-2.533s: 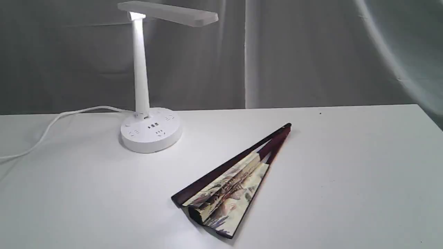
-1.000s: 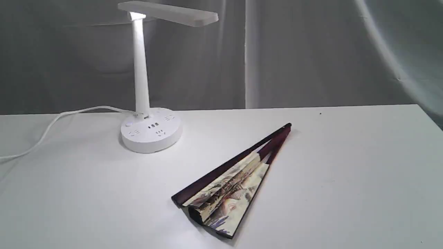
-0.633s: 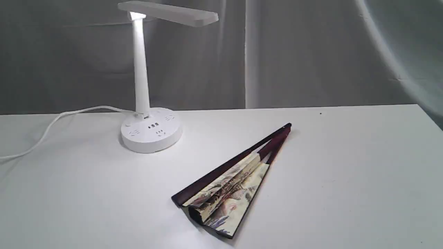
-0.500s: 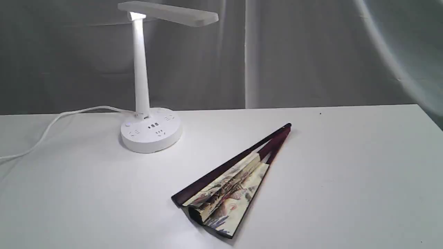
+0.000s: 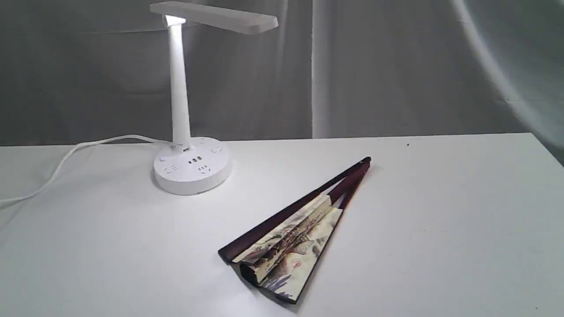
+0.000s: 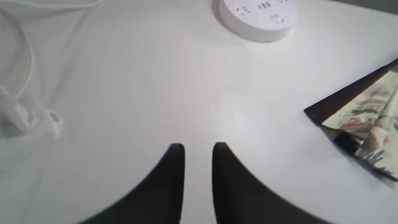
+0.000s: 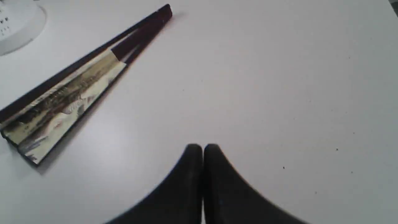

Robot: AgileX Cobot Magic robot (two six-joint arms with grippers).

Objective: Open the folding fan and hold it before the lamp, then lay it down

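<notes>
Grey curtain (image 5: pixel 396 66) backdrop, white table (image 5: pixel 440 220).

Exterior: lamp (image 5: pixel 179 88) upright at back-left, lit at stem top, cord (image 5: pixel 66 163) trailing off left. Folding fan (image 5: pixel 291 237) flat on table right of lamp and nearer the front. It is partly spread, pivot end pointing back-right, painted paper end toward front edge. Near the lamp's round base, not touching.

Left wrist: left gripper (image 6: pixel 198 152) over bare table, fingers slightly parted with a narrow gap, nothing between them. Fan's wide paper end off to one side, well apart from the tips. Lamp base farther off.

Right wrist: right gripper (image 7: pixel 202 152) fingers pressed together, pinching nothing, over bare table. Fan's full length shows, apart from the tips, no contact. Edge of lamp base beyond the fan.
</notes>
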